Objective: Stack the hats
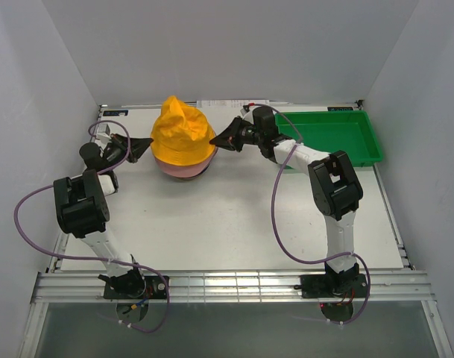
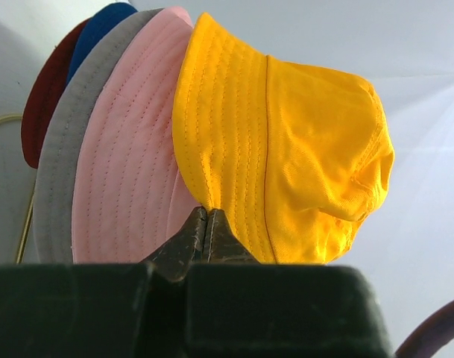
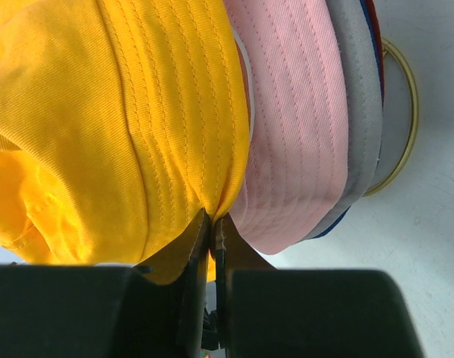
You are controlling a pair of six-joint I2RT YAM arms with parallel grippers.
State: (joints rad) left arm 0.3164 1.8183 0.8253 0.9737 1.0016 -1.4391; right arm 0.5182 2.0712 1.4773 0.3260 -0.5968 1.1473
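Note:
The hats sit in one stack at the back of the table. The yellow-orange hat [image 1: 182, 133] is on top, its crown crumpled, over the pink hat [image 1: 183, 169]. In the left wrist view the yellow hat [image 2: 301, 149] lies over the pink [image 2: 130, 149], grey [image 2: 62, 171], blue [image 2: 100, 30] and dark red [image 2: 44, 112] brims. My left gripper [image 1: 148, 145] is shut, its tips [image 2: 205, 212] pinching the yellow brim's left edge. My right gripper [image 1: 215, 140] is shut on the brim's right edge [image 3: 212, 216], with yellow fabric showing between the jaws. The right wrist view also shows pink [image 3: 294, 112] and grey [image 3: 357, 97] brims.
A green plastic tray [image 1: 331, 138] stands at the back right, just behind the right arm. A thin wire ring [image 3: 402, 134] lies on the table under the stack, and its edge also shows in the left wrist view [image 2: 25, 216]. White walls close in on three sides.

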